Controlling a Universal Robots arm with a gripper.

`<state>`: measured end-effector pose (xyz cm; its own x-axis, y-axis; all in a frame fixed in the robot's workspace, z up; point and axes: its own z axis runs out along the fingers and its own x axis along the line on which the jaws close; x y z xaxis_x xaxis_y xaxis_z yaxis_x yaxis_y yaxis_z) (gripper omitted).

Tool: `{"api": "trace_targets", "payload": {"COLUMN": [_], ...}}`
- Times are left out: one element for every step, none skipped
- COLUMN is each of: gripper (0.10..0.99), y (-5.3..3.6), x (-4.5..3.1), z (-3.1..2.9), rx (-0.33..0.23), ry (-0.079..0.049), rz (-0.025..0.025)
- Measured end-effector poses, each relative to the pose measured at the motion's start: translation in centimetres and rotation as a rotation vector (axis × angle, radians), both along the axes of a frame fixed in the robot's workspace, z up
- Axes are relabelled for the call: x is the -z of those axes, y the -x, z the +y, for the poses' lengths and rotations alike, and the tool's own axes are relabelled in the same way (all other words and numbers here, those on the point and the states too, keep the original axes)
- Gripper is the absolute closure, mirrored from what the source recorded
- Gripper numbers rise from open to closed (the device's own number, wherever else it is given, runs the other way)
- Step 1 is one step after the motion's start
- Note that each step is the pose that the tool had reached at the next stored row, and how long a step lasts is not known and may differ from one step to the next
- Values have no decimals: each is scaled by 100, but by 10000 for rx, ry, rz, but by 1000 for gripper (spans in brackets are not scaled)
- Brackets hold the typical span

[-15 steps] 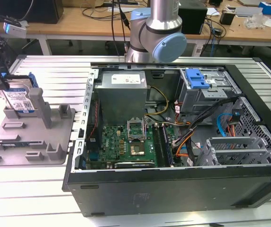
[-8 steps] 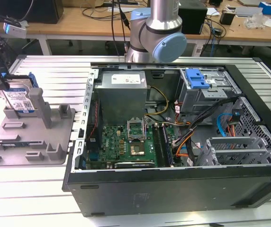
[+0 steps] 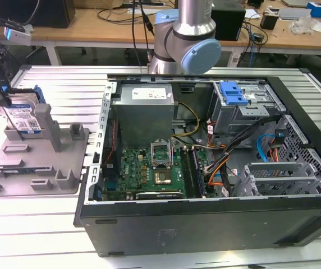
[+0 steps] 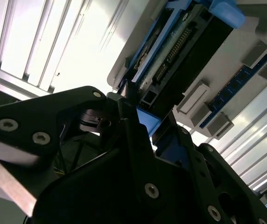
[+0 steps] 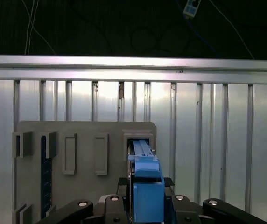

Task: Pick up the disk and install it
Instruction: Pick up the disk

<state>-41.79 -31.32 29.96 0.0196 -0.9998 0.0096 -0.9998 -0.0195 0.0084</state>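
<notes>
Was an electronics lab: open PC case on slotted aluminium table, cable-strewn wooden workbenches behind.

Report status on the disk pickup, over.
Gripper on the disk, at its blue bracket. Disk upright in grey stand, not lifted. No obstruction seen.

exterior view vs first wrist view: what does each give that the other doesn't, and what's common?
Exterior view's own: the open computer case with its motherboard and blue drive-bay latch, plus the arm behind it.
First wrist view's own: a straight-down look at the blue-bracketed top edge of the disk, and the dark floor with cables beyond the table's rail.
Shared: the disk standing in the grey stand on the slotted metal table, with the gripper at its top.
</notes>
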Motion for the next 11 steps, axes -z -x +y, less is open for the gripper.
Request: {"api": "trace_targets", "payload": {"gripper": [718,718,718,718,718,718,718,718,718,718,718], "y": [0,0,0,0,0,0,0,0,0,0,0], "x": [0,0,0,0,0,0,0,0,0,0,0], "z": [0,0,0,0,0,0,0,0,0,0,0], "rx": [1,0,1,1,1,0,0,0,0,0,0], "ry": [2,3,3,3,3,3,4,4,4,4,5], "rz": [0,1,1,0,0,0,0,0,1,1,1]}}
